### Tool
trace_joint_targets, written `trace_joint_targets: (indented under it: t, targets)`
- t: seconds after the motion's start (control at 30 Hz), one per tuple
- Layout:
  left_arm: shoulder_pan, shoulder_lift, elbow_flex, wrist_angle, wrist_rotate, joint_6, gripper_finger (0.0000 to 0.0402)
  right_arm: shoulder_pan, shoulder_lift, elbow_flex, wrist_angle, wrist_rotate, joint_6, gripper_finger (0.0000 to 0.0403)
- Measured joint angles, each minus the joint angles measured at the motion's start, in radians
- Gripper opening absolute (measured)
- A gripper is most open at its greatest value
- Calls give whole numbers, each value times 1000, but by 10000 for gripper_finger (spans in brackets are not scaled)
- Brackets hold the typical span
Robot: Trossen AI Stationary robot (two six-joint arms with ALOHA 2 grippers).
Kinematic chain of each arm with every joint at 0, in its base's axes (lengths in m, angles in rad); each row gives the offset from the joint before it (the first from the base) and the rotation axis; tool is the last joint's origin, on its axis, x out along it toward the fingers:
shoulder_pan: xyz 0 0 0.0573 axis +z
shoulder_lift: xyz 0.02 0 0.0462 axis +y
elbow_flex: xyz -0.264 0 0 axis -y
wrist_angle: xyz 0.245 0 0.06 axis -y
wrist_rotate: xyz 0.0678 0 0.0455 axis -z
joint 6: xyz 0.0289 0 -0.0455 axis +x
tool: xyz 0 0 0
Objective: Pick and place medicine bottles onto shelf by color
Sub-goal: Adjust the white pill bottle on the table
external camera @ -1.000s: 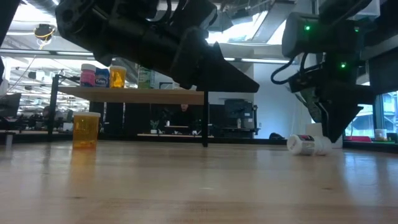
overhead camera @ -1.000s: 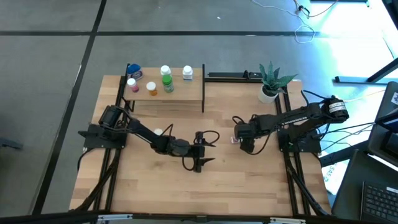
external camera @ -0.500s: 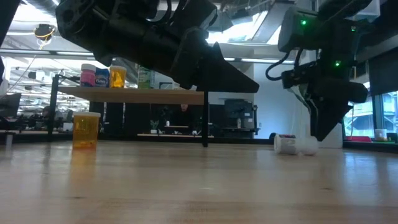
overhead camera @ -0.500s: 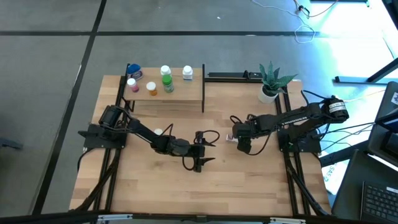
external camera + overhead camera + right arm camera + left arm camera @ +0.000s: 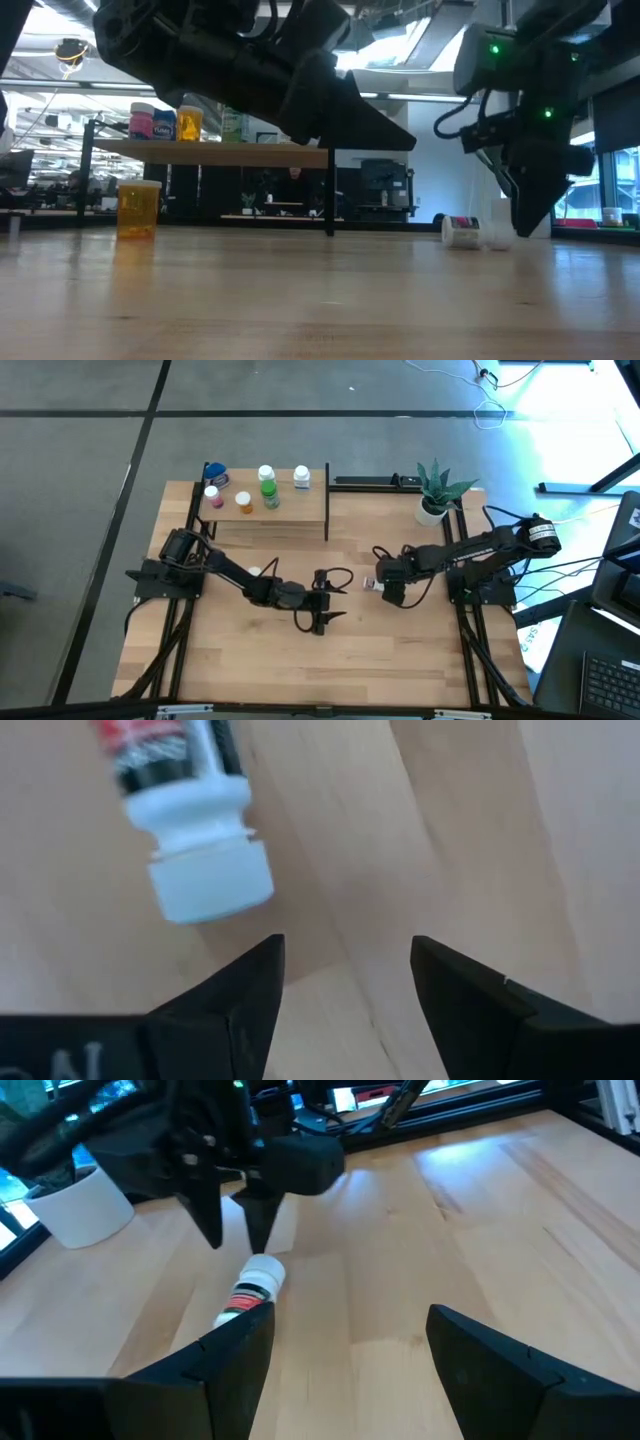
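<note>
Six small medicine bottles stand on the light wooden shelf. Two more are on the bench: one upright orange bottle and one fallen white bottle. One potted green plant. Two dark arms.

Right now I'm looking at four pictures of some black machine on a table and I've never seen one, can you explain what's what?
It is a robot with two dark arms at a wooden table, each ending in a two-finger gripper. One picture looks straight down, one looks level across the tabletop, and two come from cameras on the wrists.

The left gripper hangs open over the table's middle, holding nothing. The right gripper is open too, right by a white bottle lying on its side; it is not gripped.

At the back stands a small shelf with several little bottles on it. An orange bottle stands on the table, and a potted plant sits in the far corner.
</note>
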Motion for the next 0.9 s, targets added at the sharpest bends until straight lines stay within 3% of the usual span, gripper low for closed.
trace_joint_targets:
  t: [0.67, 0.9]
  targets:
    - [43, 0, 0, -25, -1, -9, 257, 0, 1, -140, 524, -57, -32, 220]
    - [45, 0, 0, -25, 0, -74, 257, 0, 1, -133, 541, -55, -55, 220]
